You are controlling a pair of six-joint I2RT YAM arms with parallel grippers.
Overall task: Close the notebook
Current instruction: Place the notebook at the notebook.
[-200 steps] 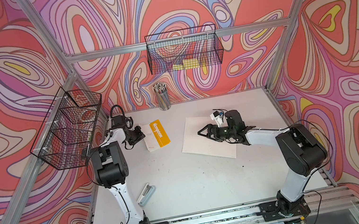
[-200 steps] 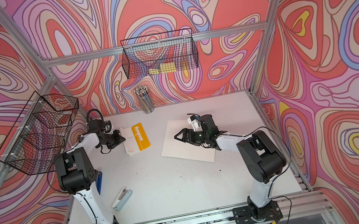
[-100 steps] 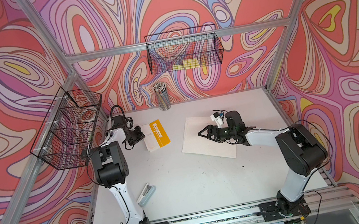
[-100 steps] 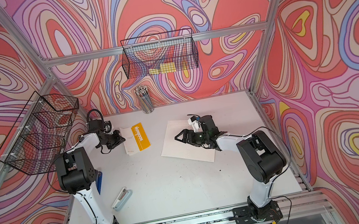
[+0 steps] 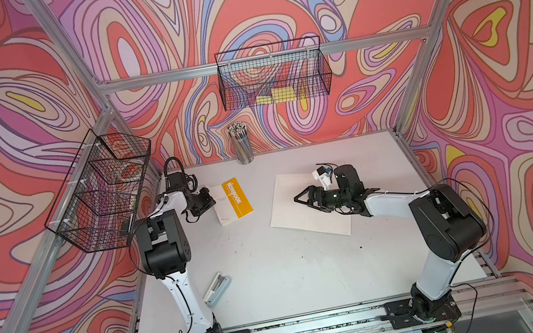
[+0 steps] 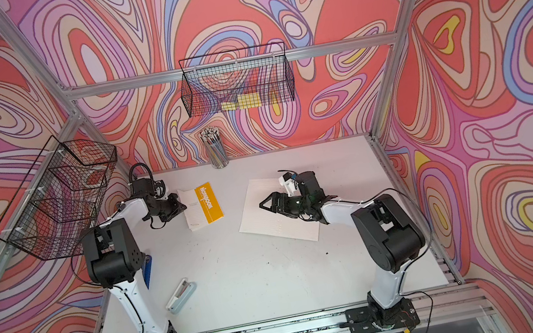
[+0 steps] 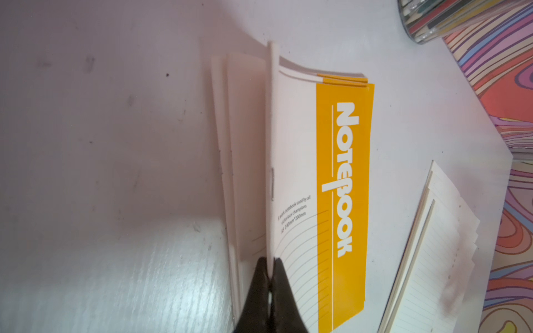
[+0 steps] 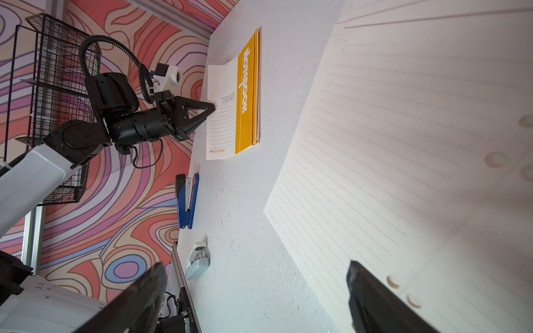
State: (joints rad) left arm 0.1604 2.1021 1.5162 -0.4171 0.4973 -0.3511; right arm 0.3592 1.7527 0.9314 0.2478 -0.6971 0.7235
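The notebook [image 5: 232,201] [image 6: 203,206] has an orange-and-white cover and lies at the back left of the table. In the left wrist view its stapled fold stands raised. The cover [image 7: 340,173] slopes down on one side, and white pages lie on the other. My left gripper [image 7: 270,263] [image 5: 213,199] is shut on that fold at the notebook's edge. The right wrist view shows it too [image 8: 213,108]. My right gripper [image 5: 296,199] [image 8: 255,268] hangs open just over loose lined sheets [image 5: 303,216], holding nothing.
A cup of pencils [image 5: 242,145] stands at the back wall. A pale grey stapler [image 5: 217,287] lies front left, and a blue stapler [image 6: 147,271] sits at the table's left edge. Wire baskets hang on the back wall [image 5: 273,75] and the left wall [image 5: 102,189].
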